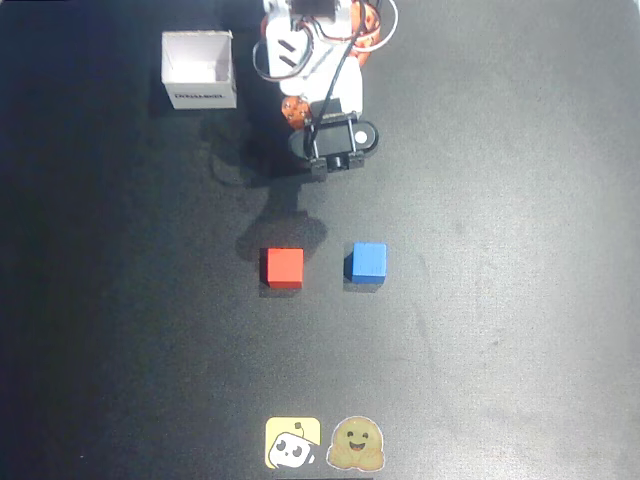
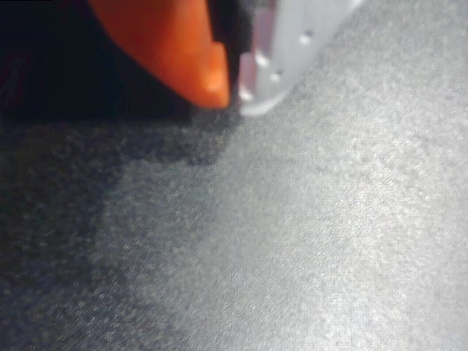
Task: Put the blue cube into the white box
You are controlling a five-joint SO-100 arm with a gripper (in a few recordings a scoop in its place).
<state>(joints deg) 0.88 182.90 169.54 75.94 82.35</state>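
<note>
Overhead — blue cube (image 1: 367, 261) right of red cube (image 1: 283, 267)

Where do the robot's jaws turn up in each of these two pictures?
Overhead view: jaws at top centre, at the white arm's tip, right of the white cardboard box, above the small blue cube, largely under a black camera mount.
Wrist view: top edge, orange fingertip and white fingertip nearly touching, holding nothing.
Shared landmark: the dark table beneath them.
</note>
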